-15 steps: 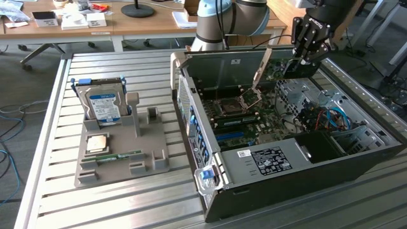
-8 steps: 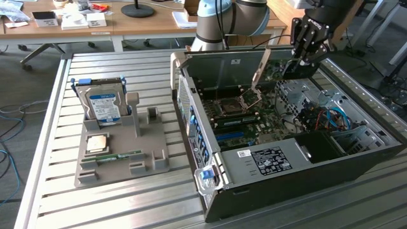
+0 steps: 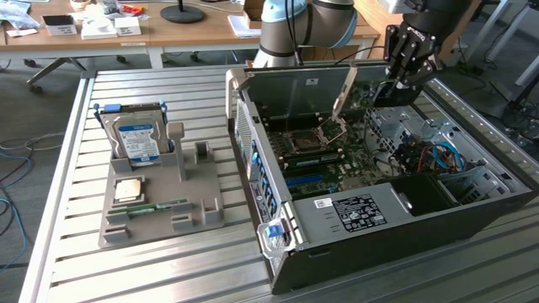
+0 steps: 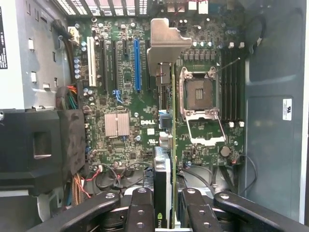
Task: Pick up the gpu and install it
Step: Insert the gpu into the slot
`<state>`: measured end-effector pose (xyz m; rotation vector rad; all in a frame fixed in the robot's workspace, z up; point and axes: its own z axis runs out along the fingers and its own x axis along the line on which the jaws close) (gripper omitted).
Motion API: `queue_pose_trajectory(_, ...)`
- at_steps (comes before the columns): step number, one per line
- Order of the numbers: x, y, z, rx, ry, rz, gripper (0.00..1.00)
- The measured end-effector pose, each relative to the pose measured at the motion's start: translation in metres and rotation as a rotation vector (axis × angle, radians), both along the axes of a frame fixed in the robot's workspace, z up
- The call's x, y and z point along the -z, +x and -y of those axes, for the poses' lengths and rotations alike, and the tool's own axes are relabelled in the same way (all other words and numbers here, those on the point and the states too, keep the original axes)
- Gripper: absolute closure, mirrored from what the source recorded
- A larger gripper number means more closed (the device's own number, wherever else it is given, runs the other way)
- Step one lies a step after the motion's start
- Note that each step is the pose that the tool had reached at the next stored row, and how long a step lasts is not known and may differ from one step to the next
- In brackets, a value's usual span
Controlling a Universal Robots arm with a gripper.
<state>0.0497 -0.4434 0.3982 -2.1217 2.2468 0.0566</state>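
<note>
Exterior camera high over open computer case; wrist camera close above its motherboard, common to both.

Slatted metal worktop carrying two things

The worktop is silvery, its ribs running in long parallel strips with a raised rail along each edge. A dark computer case lies on its side on the slats, open face up, its silver-grey rear panel turned to the exterior view's left and a blue latch at its near corner. On the exterior view's left of the case, apart from it by a strip of bare slats, a grey moulded holder sits flat on the worktop. Bare ribs show in front of the case and around the holder.
</note>
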Motion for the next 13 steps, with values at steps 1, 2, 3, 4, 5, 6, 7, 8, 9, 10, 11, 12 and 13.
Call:
queue_pose_trajectory(1, 0.0006, -0.001, 0.0001, 0.000, 0.0002, 0.0000, 0.73)
queue_pose_trajectory(2, 0.0013, -0.002, 0.0002, 0.000, 0.0000, 0.0000, 0.73)
queue_pose_trajectory(3, 0.0023, -0.003, 0.0003, 0.000, -0.0001, 0.0000, 0.73)
queue_pose_trajectory(4, 0.0034, -0.004, 0.0004, 0.000, 0.0001, 0.0000, 0.73)
queue_pose_trajectory(5, 0.0044, -0.005, 0.0004, 0.000, 0.0001, 0.0000, 0.73)
queue_pose_trajectory(6, 0.0055, -0.006, 0.0004, 0.000, 0.0000, 0.0000, 0.73)
queue_pose_trajectory(7, 0.0066, -0.006, 0.0004, 0.000, -0.0001, 0.0000, 0.73)
queue_pose_trajectory(8, 0.0076, -0.007, 0.0005, 0.000, 0.0000, 0.0000, 0.73)
queue_pose_trajectory(9, 0.0085, -0.008, 0.0004, 0.000, -0.0001, 0.0000, 0.73)
queue_pose_trajectory(10, 0.0094, -0.008, 0.0004, 0.000, 0.0000, 0.0000, 0.73)
queue_pose_trajectory(11, 0.0102, -0.009, 0.0005, 0.000, -0.0001, 0.0000, 0.73)
queue_pose_trajectory(12, 0.0109, -0.010, 0.0004, 0.000, -0.0001, 0.0000, 0.73)
queue_pose_trajectory(13, 0.0115, -0.010, 0.0004, 0.000, -0.0001, 0.0000, 0.73)
